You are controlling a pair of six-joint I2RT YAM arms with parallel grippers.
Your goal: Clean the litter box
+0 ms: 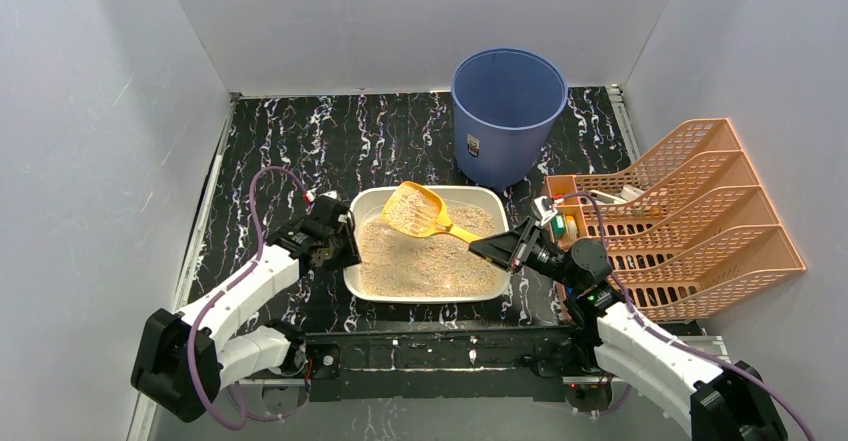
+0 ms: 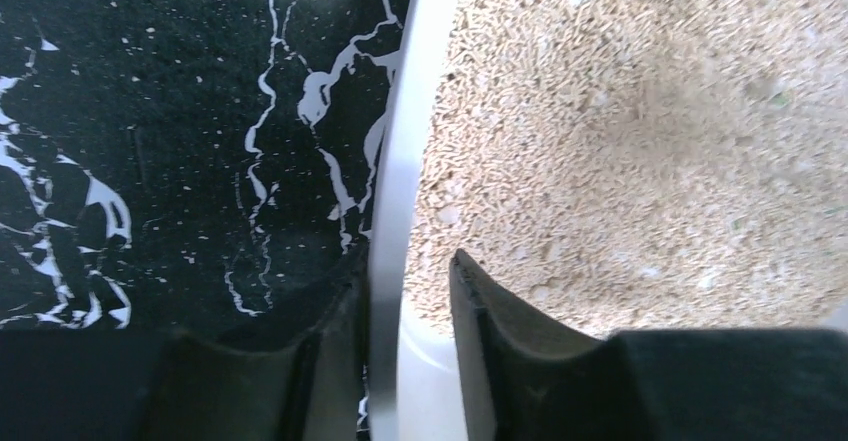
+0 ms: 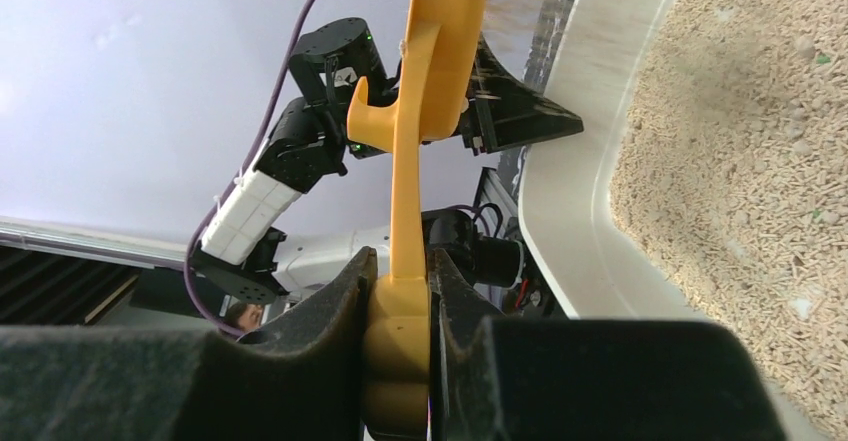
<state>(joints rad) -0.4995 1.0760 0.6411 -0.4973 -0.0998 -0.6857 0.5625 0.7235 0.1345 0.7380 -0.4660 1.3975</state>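
The white litter box with tan litter sits mid-table between the arms. My left gripper is at its left wall; in the left wrist view the gripper straddles the white rim, one finger outside and one over the litter, partly open around the wall. My right gripper is shut on the handle of a yellow scoop, held tilted over the back of the litter with litter in it. In the right wrist view the gripper clamps the handle of the scoop beside the box rim.
A tall blue bucket stands behind the box to the right. An orange-pink lattice rack fills the right side, close to my right arm. Grey walls close in the black marbled table on three sides.
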